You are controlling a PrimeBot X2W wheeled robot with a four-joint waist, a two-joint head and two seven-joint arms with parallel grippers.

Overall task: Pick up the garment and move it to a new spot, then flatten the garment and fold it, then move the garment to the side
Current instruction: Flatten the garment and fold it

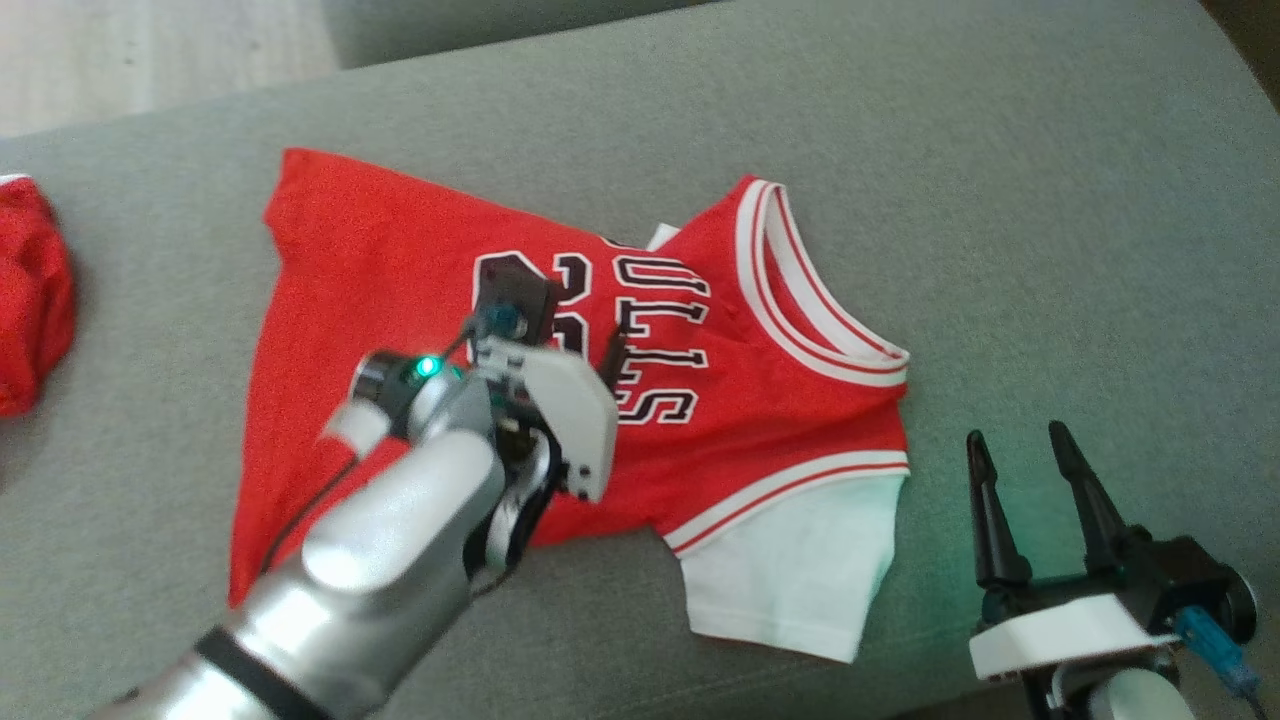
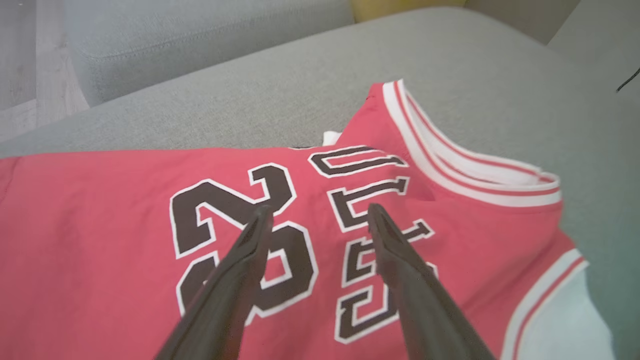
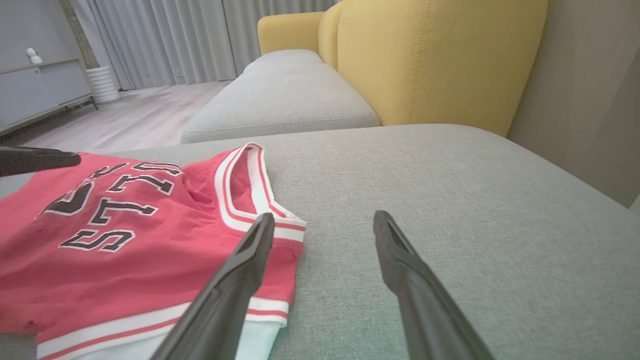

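Note:
The garment [image 1: 380, 300], a red jersey with black white-outlined lettering, lies spread on the grey sofa cushion [image 1: 1000, 200], its striped collar toward the right. One white sleeve [image 1: 800, 570] points at the near edge. My left gripper [image 1: 565, 335] hovers over the chest lettering. In the left wrist view the left gripper [image 2: 319, 210] is open above the garment [image 2: 100, 225], with nothing between the fingers. My right gripper [image 1: 1017, 437] stands open at the lower right, off the cloth. In the right wrist view the right gripper [image 3: 324, 217] sits beside the shoulder of the garment [image 3: 165, 235].
A second red cloth [image 1: 30, 290] lies bunched at the cushion's far left edge. A yellow sofa back [image 3: 430, 60] and another grey seat cushion [image 3: 280, 100] lie beyond the collar. Pale wooden floor [image 1: 150, 50] shows past the cushion's far left corner.

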